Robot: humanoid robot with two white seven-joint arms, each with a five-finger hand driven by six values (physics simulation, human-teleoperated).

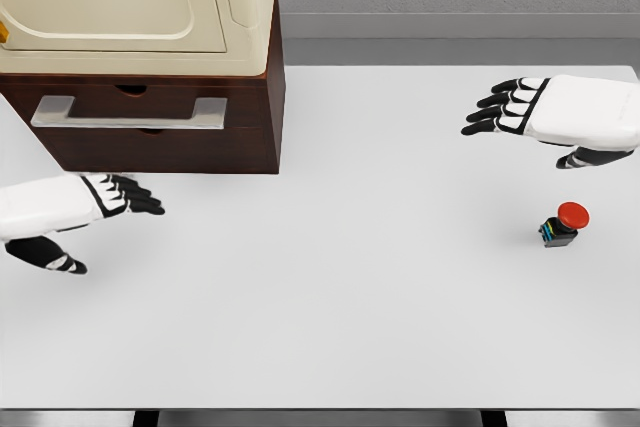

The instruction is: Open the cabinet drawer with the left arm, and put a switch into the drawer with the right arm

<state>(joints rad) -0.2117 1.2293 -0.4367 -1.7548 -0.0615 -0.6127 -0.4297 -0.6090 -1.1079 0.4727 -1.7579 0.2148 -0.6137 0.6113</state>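
White desk (330,327) is carrying a brown cabinet (255,137) with its drawer (150,112) shut. Your left hand (75,202) is hovering below the handle (128,112), fingers apart, empty. Your right hand (565,112), also spread, is hanging above the switch (562,225); reaching low risks missing that handle.

Both hands flat (fingers extended): left hand (75,209), right hand (560,112)
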